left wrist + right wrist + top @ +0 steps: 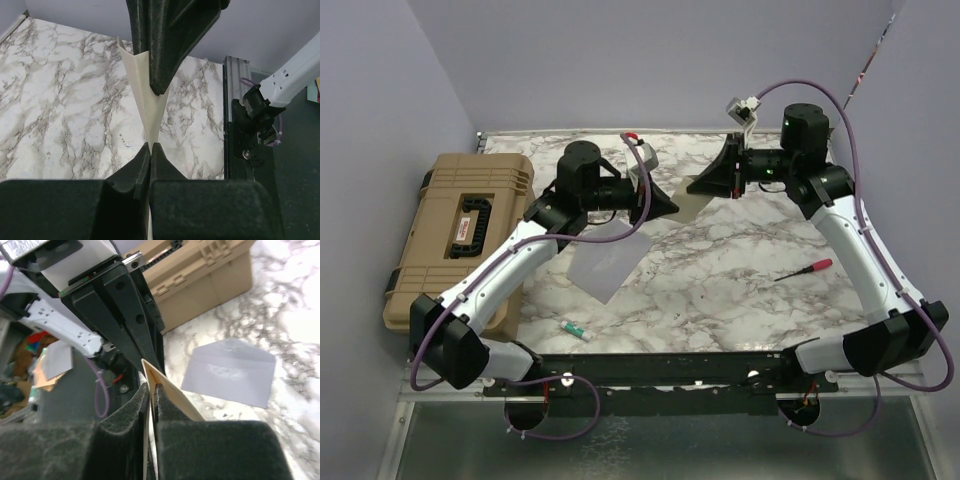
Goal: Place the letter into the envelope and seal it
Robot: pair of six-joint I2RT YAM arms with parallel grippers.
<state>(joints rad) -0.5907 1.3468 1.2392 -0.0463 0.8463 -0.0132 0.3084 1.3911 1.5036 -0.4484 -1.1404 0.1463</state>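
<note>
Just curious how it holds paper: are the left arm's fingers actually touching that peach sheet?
Touching. The left wrist view shows the letter pinched edge-on between the two left fingers, pressed against both with no gap.

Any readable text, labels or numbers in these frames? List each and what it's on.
No text is readable.
On the tan case, a red label: too small to read.
On the white-green tube: markings too small to read.
The envelope and the letter: plain, no print seen.

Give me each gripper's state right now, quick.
Left gripper: closed, holding the letter.
Right gripper: closed, holding the same letter.
</note>
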